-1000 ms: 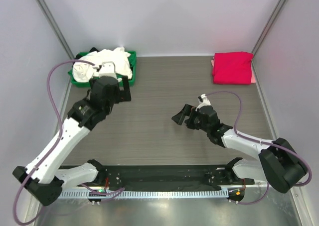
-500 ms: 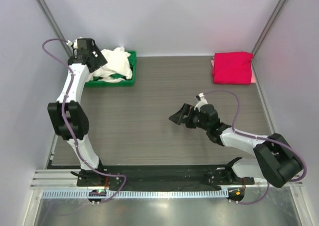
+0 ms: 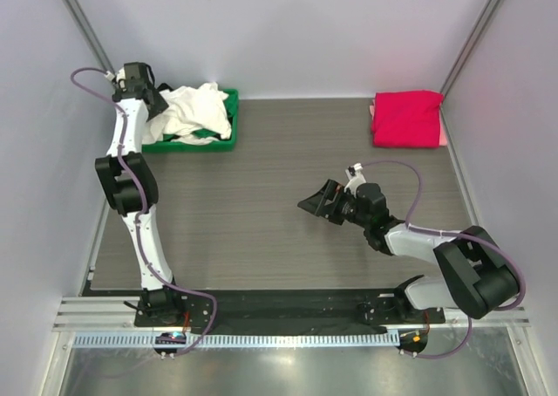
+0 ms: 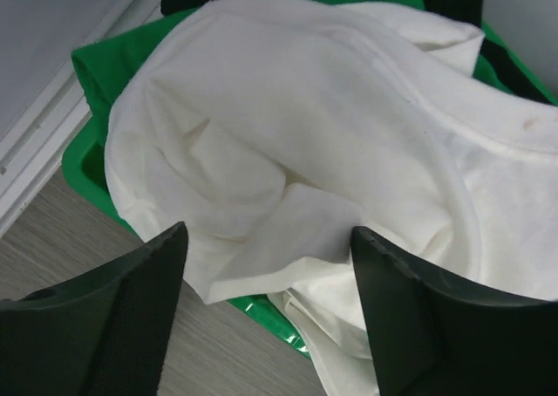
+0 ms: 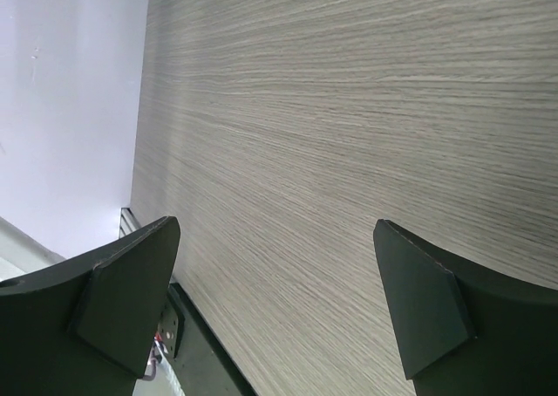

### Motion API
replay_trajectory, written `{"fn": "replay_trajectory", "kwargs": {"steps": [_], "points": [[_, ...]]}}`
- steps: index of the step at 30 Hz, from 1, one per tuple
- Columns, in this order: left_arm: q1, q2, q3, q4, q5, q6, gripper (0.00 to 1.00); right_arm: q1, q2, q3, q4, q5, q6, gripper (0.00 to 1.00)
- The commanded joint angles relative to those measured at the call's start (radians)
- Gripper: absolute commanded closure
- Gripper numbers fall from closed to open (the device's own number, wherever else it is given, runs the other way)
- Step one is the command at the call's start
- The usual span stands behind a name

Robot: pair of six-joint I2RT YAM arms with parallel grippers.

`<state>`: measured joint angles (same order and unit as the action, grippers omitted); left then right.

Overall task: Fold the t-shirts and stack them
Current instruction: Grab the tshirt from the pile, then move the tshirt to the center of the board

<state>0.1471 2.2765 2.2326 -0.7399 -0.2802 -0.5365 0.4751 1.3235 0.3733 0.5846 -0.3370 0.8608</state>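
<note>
Top view: the white t-shirt [image 3: 193, 108] lies heaped in the green bin [image 3: 222, 141] at upper left. A pink-red t-shirt [image 3: 406, 117] sits folded on the table [image 3: 261, 195] at upper right. The left arm [image 3: 131, 169] stands stretched toward the bin's left end. The right arm [image 3: 418, 239] lies low, reaching toward frame centre.

Left wrist view: the left jaws stand open, straddling a raised fold of the white t-shirt [image 4: 288, 134]; contact cannot be told. The cloth is probably light and limp, so pinch a bunched ridge, not a flat area.

Right wrist view: the right jaws are wide open and empty above the table [image 5: 305, 108].
</note>
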Motion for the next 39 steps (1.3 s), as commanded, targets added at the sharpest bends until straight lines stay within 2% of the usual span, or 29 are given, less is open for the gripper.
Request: {"fn": "replay_trajectory", "kwargs": {"steps": [1,2,3,5,6,7,12,16,20,23,24,25,28,29,30,31,32,33,37,39], "points": [[0.005,0.018,0.042,-0.035,0.013,0.02,0.28,-0.01,0.023,0.009,0.087,-0.033,0.015,0.0],[0.006,0.023,0.044,-0.023,0.024,0.018,0.33,-0.012,0.026,0.009,0.093,-0.036,0.021,0.0],[0.008,0.029,0.047,-0.016,0.064,0.023,0.54,-0.013,0.028,0.009,0.095,-0.037,0.02,0.0],[0.006,0.034,0.067,-0.012,0.102,0.021,0.74,-0.015,0.026,0.006,0.098,-0.034,0.023,0.01],[0.006,0.032,0.073,-0.012,0.128,0.009,0.94,-0.015,0.026,0.006,0.098,-0.034,0.023,0.0],[0.005,0.026,0.084,-0.016,0.142,0.001,1.0,-0.016,0.028,0.006,0.098,-0.033,0.021,0.0],[-0.027,-0.116,0.088,-0.029,0.2,-0.051,1.0,-0.016,0.036,0.015,0.089,-0.028,0.02,0.0],[-0.075,-0.369,0.088,-0.038,0.243,-0.069,1.0,-0.016,0.014,0.01,0.083,-0.025,0.017,0.0],[-0.118,-0.724,0.049,-0.036,0.315,-0.059,1.0,-0.016,-0.018,-0.005,0.078,-0.014,0.014,0.0],[-0.126,-0.892,-0.088,-0.041,0.332,-0.046,1.0,-0.016,-0.032,-0.008,0.066,-0.01,0.015,0.0],[-0.127,-0.992,-0.14,-0.042,0.338,-0.036,1.0,-0.016,-0.041,-0.011,0.063,-0.008,0.017,0.0],[-0.126,-1.049,-0.259,-0.045,0.337,-0.031,1.0,-0.016,-0.046,-0.013,0.06,-0.007,0.015,0.0],[-0.126,-1.238,-0.478,-0.065,0.361,-0.02,0.91,-0.016,-0.085,-0.027,0.049,0.007,0.012,0.0],[-0.127,-1.279,-0.628,-0.069,0.372,-0.02,0.87,-0.016,-0.099,-0.036,0.043,0.016,0.014,0.0],[-0.127,-1.323,-0.715,-0.073,0.377,-0.019,0.6,-0.018,-0.125,-0.04,0.037,0.021,0.015,0.0],[-0.127,-1.386,-0.784,-0.084,0.394,-0.026,0.42,-0.018,-0.15,-0.046,0.025,0.027,0.012,0.0],[-0.126,-1.417,-0.909,-0.11,0.407,-0.025,0.29,-0.018,-0.174,-0.059,-0.008,0.05,0.007,0.0],[-0.127,-1.44,-0.957,-0.136,0.411,-0.022,0.18,-0.018,-0.235,-0.071,-0.02,0.061,0.004,0.0],[-0.127,-1.578,-1.151,-0.252,0.304,-0.039,0.16,-0.018,-0.372,-0.132,-0.043,0.128,0.009,0.0],[-0.127,-1.627,-1.238,-0.25,0.305,-0.046,0.16,-0.018,-0.394,-0.149,-0.049,0.139,0.014,0.0]]}}
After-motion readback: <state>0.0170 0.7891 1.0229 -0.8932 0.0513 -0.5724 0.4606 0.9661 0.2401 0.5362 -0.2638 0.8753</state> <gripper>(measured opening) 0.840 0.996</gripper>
